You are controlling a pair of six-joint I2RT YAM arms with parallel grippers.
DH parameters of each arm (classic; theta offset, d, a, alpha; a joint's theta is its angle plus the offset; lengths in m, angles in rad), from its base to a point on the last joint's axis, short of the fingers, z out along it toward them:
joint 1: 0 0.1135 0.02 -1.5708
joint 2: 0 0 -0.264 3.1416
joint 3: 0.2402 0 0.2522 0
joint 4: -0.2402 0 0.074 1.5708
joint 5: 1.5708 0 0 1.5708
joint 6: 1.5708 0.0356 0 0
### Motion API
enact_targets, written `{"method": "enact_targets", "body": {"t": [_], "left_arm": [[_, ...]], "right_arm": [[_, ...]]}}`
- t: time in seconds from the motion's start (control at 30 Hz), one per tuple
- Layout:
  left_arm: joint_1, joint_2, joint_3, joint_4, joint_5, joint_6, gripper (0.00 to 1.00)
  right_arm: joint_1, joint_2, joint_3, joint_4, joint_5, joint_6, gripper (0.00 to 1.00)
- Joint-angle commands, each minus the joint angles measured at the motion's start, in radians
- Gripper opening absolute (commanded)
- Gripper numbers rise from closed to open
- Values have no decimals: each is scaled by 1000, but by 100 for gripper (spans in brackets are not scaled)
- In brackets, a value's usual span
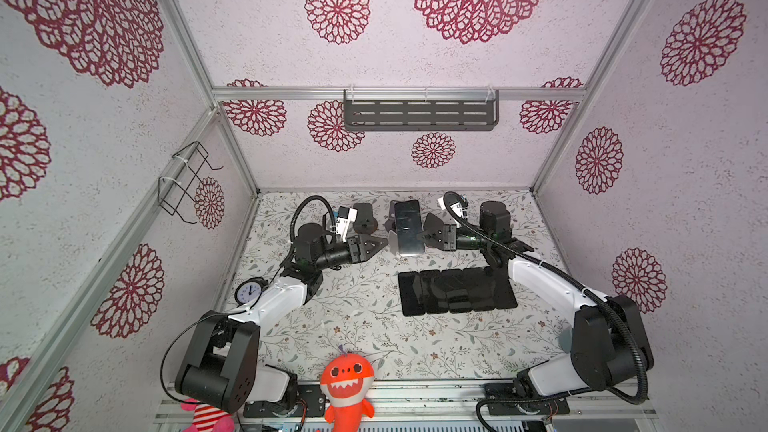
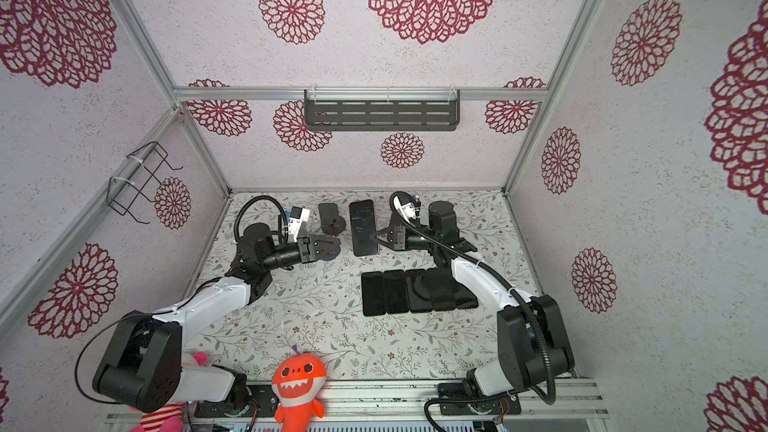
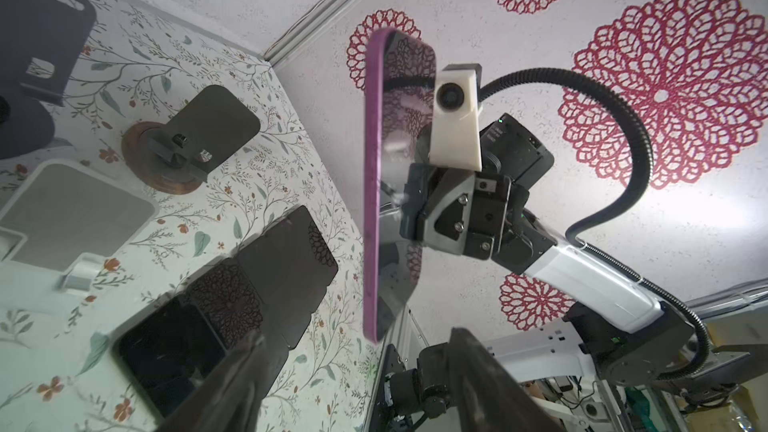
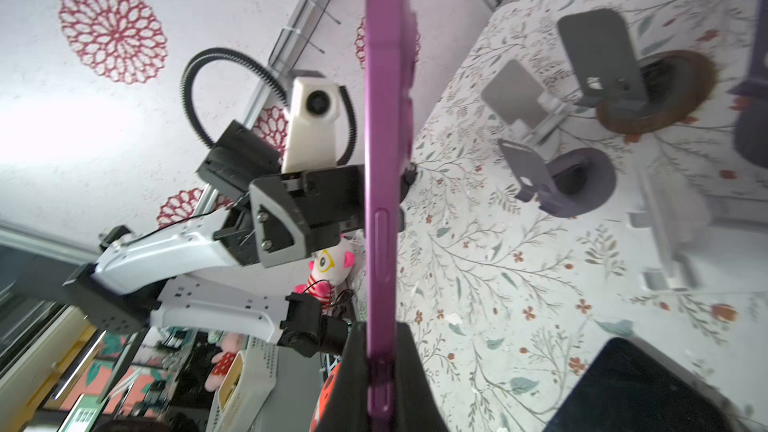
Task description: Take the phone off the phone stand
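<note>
Slim phone in a purple case (image 1: 409, 228) is held up off the floral-print tabletop (image 1: 353, 326), near the back wall. The dark screen is seen in both top views; only the purple edge is seen from the right wrist.

Right gripper (image 1: 419, 237) is clamped on the phone's right long edge. One finger is pressed on the screen and the other on the case back, so the phone is carried by this arm alone.

Left gripper (image 1: 383, 243) is moving in and closing at the opposite long edge with its fingers (image 3: 469, 367) still wide apart. The phone's edge sits at the mouth between them. A gap is visible on each side in the left wrist view, and nothing is gripped.

Grey-purple phone stand (image 4: 590, 189) with a round base is stood on the tabletop beside and behind the phone, and no contact with the phone is seen. Dark grey phone stand on a round brown base (image 3: 212, 126) is further left, apart from both.

A row of dark phones (image 1: 457, 290) is laid flat side by side nearer the front, under the right forearm.
</note>
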Motion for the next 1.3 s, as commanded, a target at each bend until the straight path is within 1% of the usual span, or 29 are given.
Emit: {"method": "enact_targets", "body": {"t": [0.0,0.1,0.17,0.23,0.3,0.37,0.47,0.5,0.53,0.6,0.63,0.67,0.73,0.77,0.8,0.87,0.9,0.97,1.03,1.1,1.17,1.27], "left_arm": [[-33,31,20,232,30,-96,74],[-51,66,25,314,25,-137,71],[-55,89,31,354,22,-170,63],[-55,105,36,392,24,-195,52],[-54,115,44,407,28,-209,43],[-54,119,51,408,29,-214,27],[-54,109,48,390,24,-210,7],[-53,103,47,372,23,-202,2],[-52,96,47,354,19,-193,0],[-49,71,47,292,11,-172,0],[-45,58,48,261,8,-163,0],[-39,36,49,202,3,-154,0],[-19,-8,66,-15,-26,-116,0],[-12,-40,85,-178,-50,-68,0],[-12,-71,111,-369,-89,-2,0],[-24,-120,164,-663,-177,107,0],[-31,-140,180,-769,-209,141,0],[-40,-177,171,-861,-261,141,0],[-55,-201,145,-903,-301,122,0],[-79,-206,116,-930,-355,115,0],[-110,-186,95,-939,-412,107,0],[-160,-134,88,-927,-461,86,0]], "right_arm": [[23,10,21,158,-93,67,0],[40,38,31,177,-100,75,0],[50,55,34,211,-105,97,0],[55,68,35,240,-108,118,0],[58,80,35,268,-112,136,0],[60,88,33,292,-114,153,0],[55,90,34,290,-113,151,1],[52,90,36,282,-112,147,9],[49,90,38,273,-111,140,17],[32,89,46,214,-104,109,36],[20,84,49,167,-95,79,41],[-7,73,57,73,-70,13,44],[-60,51,101,-257,42,-203,46],[-87,44,132,-429,133,-317,46],[-112,35,161,-550,236,-399,46],[-156,6,170,-688,416,-471,45],[-181,-14,165,-727,486,-493,44],[-226,-59,133,-754,565,-504,41],[-260,-98,106,-778,672,-502,37],[-284,-129,78,-802,807,-491,34],[-309,-159,40,-813,926,-472,30],[-336,-193,8,-849,1060,-443,29]]}}
